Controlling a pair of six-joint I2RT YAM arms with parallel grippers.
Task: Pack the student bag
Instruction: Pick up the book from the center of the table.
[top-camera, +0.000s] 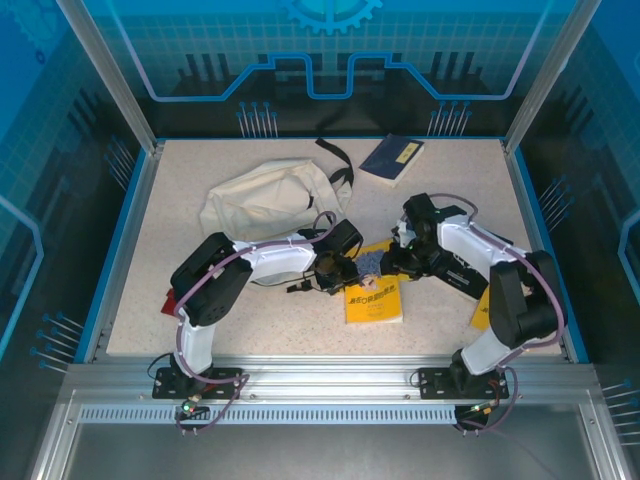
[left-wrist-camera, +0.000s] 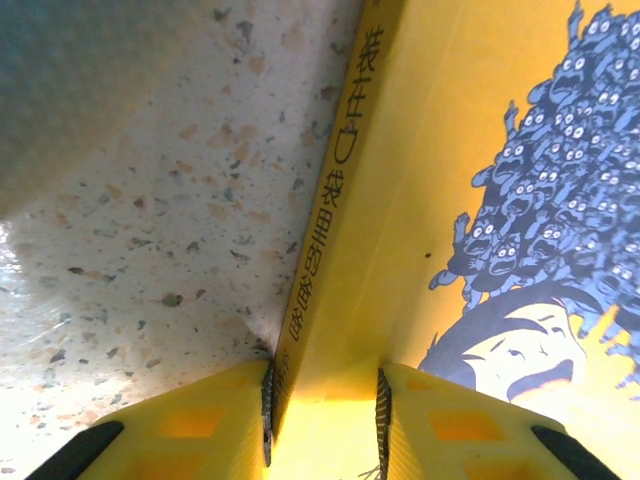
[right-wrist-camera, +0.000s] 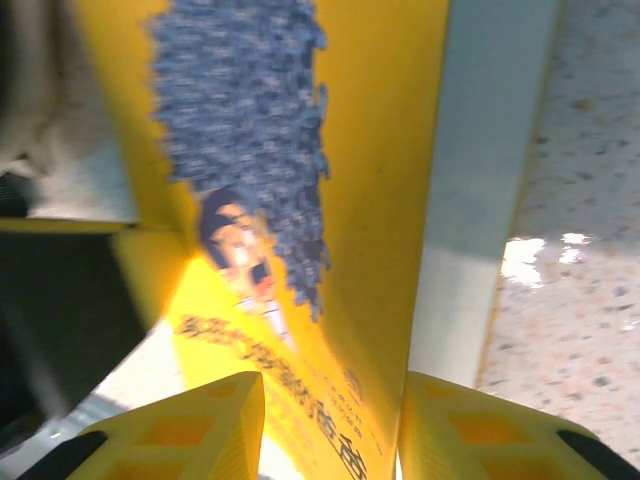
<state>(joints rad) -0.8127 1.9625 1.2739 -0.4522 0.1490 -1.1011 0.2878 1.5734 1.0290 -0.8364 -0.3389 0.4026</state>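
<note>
The student bag (top-camera: 265, 195), a soft cream backpack, lies flat at the back left of the table. A yellow book (top-camera: 373, 300) with a blue cartoon crowd on its cover lies in the middle, between both arms. My left gripper (top-camera: 345, 275) is at the book's left side. In the left wrist view its jaws (left-wrist-camera: 323, 400) are closing on the spine edge of the book (left-wrist-camera: 450, 150), one pad against the spine and the other on the cover. My right gripper (top-camera: 390, 265) straddles the opposite edge (right-wrist-camera: 330, 400) of the book (right-wrist-camera: 370, 150), with a gap left at one finger.
A dark blue book (top-camera: 392, 158) lies at the back right and the bag's black strap (top-camera: 340, 160) trails beside it. A red object (top-camera: 167, 298) sits by the left arm, and another yellow item (top-camera: 481, 312) pokes out under the right arm. Blue rails edge the speckled table (top-camera: 471, 194).
</note>
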